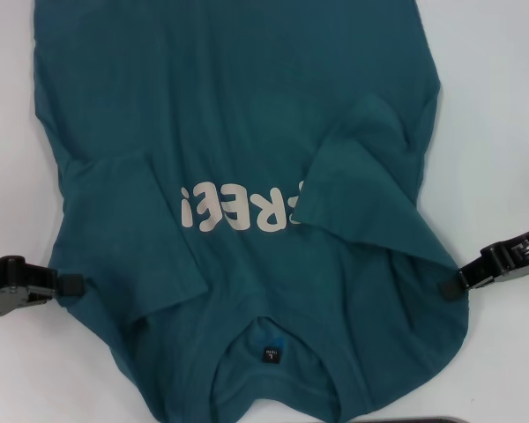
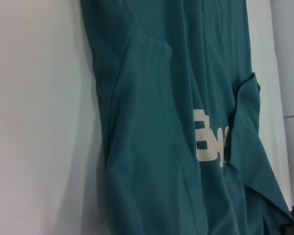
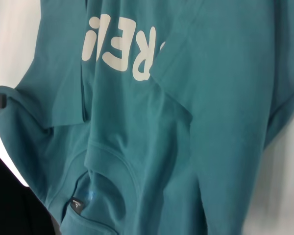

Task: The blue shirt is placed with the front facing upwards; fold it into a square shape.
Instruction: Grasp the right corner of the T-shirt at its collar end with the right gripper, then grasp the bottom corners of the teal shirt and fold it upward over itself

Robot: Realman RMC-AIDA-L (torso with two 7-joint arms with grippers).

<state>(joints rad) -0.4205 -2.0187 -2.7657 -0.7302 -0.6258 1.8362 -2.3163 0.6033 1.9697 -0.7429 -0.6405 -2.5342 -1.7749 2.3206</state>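
- Blue shirt (image 1: 247,132) lies front up on the white bench (image 1: 502,106), collar toward the robot, cream lettering (image 1: 238,207) reading upside down in the head view. Both short sleeves are already folded inward over the chest; the right sleeve (image 1: 361,172) covers the end of the lettering.
- Neck label (image 1: 271,354) visible inside the collar, near the bench's front edge.
- Left gripper (image 1: 70,284) sits low at the shirt's left shoulder edge, arm reaching in flat from the side. Tip touches the cloth; cannot tell whether it is clamped on fabric or merely beside it.
- Right gripper (image 1: 450,286) mirrors it at the right shoulder edge, arm level, slightly angled up. Its state also cannot be told.
- Judgement: step in hand looks like taking both shoulder corners for a lengthwise fold, collar toward hem.
- To do it well: pinch both layers at matching points, lift evenly, keep the sleeves tucked, carry the edge straight so the sides stay parallel.
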